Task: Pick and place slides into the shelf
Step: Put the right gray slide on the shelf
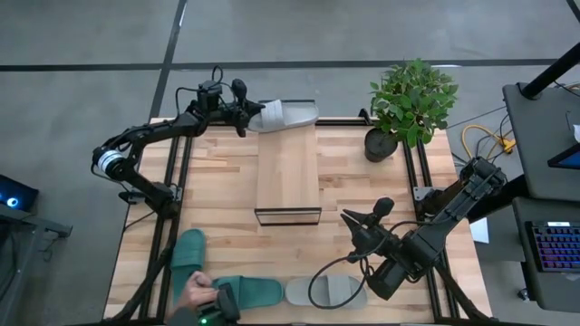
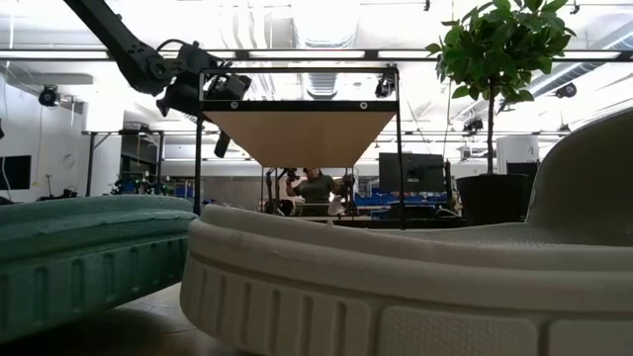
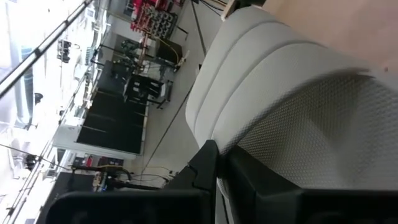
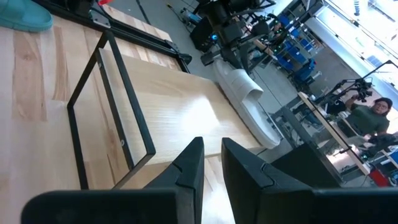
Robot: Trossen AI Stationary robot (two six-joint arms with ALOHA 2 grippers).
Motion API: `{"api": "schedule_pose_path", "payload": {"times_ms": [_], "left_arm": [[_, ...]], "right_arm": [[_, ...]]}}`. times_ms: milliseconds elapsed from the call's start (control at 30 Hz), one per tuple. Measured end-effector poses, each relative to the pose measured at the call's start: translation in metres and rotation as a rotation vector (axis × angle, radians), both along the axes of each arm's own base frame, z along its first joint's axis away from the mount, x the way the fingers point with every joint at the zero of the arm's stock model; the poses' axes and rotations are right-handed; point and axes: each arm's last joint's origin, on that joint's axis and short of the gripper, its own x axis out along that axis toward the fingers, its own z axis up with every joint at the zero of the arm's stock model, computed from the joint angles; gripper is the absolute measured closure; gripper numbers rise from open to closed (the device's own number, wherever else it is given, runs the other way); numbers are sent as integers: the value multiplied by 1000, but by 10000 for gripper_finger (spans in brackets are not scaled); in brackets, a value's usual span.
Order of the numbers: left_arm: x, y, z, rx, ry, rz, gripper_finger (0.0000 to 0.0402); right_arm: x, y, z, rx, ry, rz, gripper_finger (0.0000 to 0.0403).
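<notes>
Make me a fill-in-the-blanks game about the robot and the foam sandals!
1. The left gripper is shut on a pale grey-white foam slide at the far end of the ____.
2. The two slides nearest the person's hand are ____ in colour.
3. At the table's far right corner stands a potted ____.

Missing words: shelf; teal green; plant

Bright overhead light; blurred foreground
</notes>
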Motion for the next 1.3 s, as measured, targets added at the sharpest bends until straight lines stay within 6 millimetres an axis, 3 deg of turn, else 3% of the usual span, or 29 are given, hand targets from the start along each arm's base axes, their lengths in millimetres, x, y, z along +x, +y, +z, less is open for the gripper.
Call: {"api": "schedule_pose_path", "payload": {"times_ms": [567,1133,1300], "left_arm": [[-19,-3,15,22,12,38,400],[-28,1,8,-4,74,57,400],[-29,1,7,-27,77,68,384]], "right_arm": [[0,0,-1,-1,1,0,355],[0,0,-1,-2,2,0,355],[0,0,-1,-2,2,0,355]]}}
